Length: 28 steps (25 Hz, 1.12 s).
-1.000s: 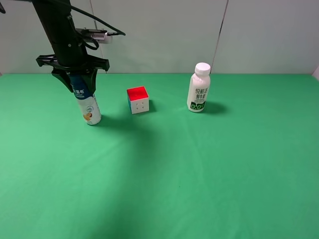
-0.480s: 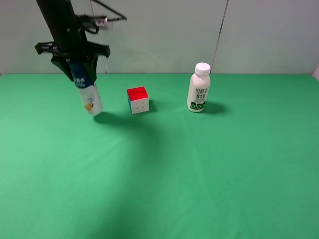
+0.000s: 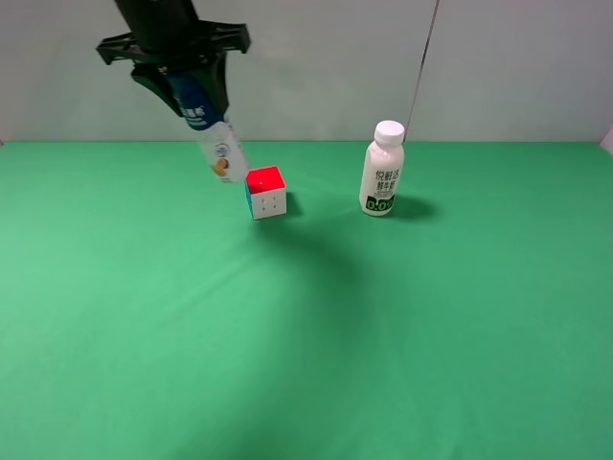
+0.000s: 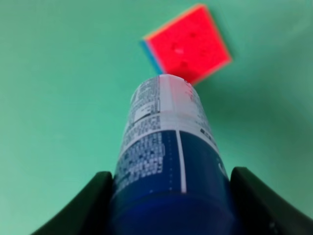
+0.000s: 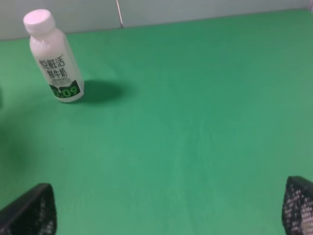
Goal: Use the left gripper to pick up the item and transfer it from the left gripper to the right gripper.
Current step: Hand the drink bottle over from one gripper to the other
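The item, a white bottle with a blue upper label, hangs tilted in the air above the green table, its base near the red-topped cube. My left gripper is shut on the bottle's upper part; its crossbar spans above it. In the left wrist view the bottle fills the middle between the two black fingers, with the cube beyond its end. My right gripper stands open with only its two fingertips showing in the right wrist view; it is out of the exterior view.
A white-capped bottle marked 0.0 stands upright at the back right; it also shows in the right wrist view. A green cloth covers the table. A pale wall runs behind.
My left gripper has lifted the bottle off the table and carried it up and to the right, toward the cube. The bottle now tilts more. The cube and the other bottle have not moved.
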Tool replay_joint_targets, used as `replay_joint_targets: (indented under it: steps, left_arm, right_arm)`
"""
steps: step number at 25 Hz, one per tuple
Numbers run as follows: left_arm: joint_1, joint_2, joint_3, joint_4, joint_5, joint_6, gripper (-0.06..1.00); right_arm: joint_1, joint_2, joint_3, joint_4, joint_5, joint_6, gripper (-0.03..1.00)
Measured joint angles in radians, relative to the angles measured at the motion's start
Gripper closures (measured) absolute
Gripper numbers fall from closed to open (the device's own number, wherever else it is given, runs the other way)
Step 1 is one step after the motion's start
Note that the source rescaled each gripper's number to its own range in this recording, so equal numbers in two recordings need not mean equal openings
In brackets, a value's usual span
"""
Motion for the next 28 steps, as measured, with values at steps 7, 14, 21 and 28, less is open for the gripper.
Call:
replay_joint_targets:
  steps: [7,14,21,28]
  left_arm:
    - [-0.109,-0.001,0.000,-0.162,-0.053,0.001,0.94]
    - [-0.131,-0.001,0.000,-0.386,-0.132,0.080,0.94]
    - [-0.131,-0.001,0.000,-0.572,-0.157,0.200,0.94]
    - [-0.131,-0.001,0.000,-0.709,-0.167,0.310,0.94]
  right_arm:
    - [0.000,0.000,0.000,0.000,0.000,0.000,-0.03]
    - [0.000,0.000,0.000,0.002,0.000,0.000,-0.03]
    - [0.000,0.000,0.000,0.000,0.000,0.000,-0.03]
    - [0.000,0.000,0.000,0.011,0.000,0.000,-0.03]
